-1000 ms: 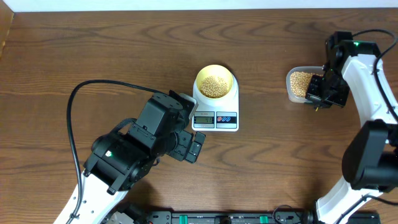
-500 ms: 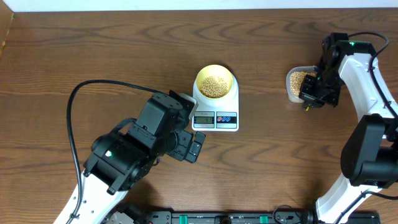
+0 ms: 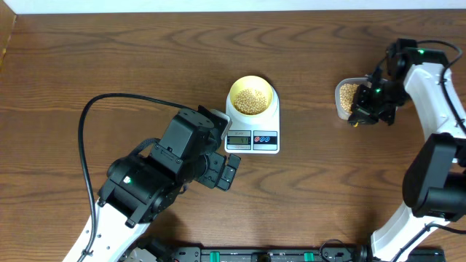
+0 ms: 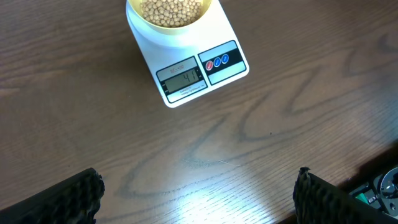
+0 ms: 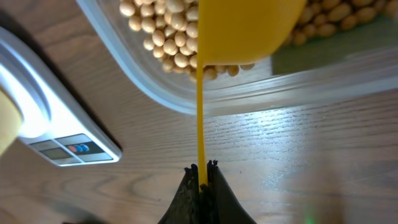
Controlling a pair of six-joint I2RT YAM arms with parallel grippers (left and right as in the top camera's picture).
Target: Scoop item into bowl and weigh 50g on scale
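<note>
While the right tool [image 5: 202,170] clenches the spoon [image 5: 245,28], whose scoop hides some beans [image 5: 155,31], the left tool [image 4: 198,196] gapes, mostly cropped.

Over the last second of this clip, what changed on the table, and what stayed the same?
The right pincer, shut on the yellow spoon throughout, edged across the clear tub toward the scale and twisted at the wrist; the spoon now sits over the tub's beans. Nothing was grabbed or released. The open left pincer, the bowl and the scale stayed put.
</note>
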